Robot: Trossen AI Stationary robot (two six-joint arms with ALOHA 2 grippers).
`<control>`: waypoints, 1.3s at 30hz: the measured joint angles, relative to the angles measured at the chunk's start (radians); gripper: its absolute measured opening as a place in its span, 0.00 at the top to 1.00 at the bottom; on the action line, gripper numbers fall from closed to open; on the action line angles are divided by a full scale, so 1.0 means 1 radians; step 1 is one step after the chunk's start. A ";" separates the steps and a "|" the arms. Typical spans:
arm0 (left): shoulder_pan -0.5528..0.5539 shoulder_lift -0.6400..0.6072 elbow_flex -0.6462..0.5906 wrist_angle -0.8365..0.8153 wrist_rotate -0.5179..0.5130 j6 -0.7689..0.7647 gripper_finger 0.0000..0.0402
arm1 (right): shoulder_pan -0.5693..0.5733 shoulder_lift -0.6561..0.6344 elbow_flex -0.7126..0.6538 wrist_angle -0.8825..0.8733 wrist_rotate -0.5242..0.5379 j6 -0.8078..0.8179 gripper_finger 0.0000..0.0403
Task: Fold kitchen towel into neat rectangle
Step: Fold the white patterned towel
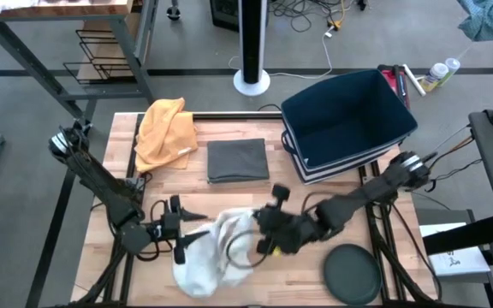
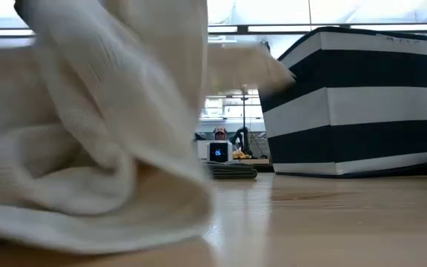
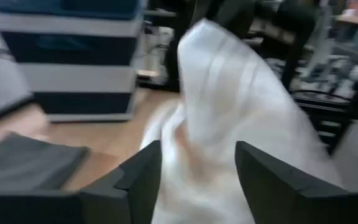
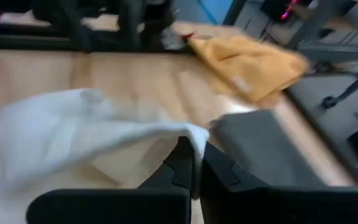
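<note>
The white kitchen towel (image 1: 205,255) hangs from my right gripper over the table's near middle, and it fills the left of the low view (image 2: 87,133). My right gripper (image 1: 262,233) is at the towel's right side, shut on a raised bit of the towel (image 4: 73,134). My left gripper (image 1: 180,233) stands open at the towel's left side. In its wrist view the towel (image 3: 229,106) rises between and beyond the two fingers. My left gripper has its fingers (image 3: 143,177) on either side of the towel; whether they touch the cloth, I cannot tell. My right gripper pinches a corner or edge tip of the towel (image 4: 197,134) between its shut fingers, coming from the table's right and slanting down. That part is lifted off the table; the cloth hangs down from it.
A folded grey towel (image 1: 238,159) lies at the table's middle, with a crumpled yellow towel (image 1: 165,130) to its left. A navy striped bin (image 1: 345,120) stands at the far right. A dark round disc (image 1: 352,272) lies near the front right corner.
</note>
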 joint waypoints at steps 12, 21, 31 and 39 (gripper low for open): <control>0.149 -0.103 0.000 -0.039 0.017 0.109 0.41 | -0.227 -0.125 0.000 0.053 0.022 -0.248 1.00; 0.273 0.106 0.065 0.053 0.114 0.193 0.42 | -0.333 -0.196 0.000 0.094 0.092 -0.250 1.00; 0.470 0.428 0.257 0.082 0.259 0.211 0.42 | -0.354 -0.217 -0.001 0.230 0.060 -0.367 1.00; 0.561 0.665 0.438 0.079 0.399 0.078 0.35 | -0.363 -0.216 -0.001 0.203 0.061 -0.379 1.00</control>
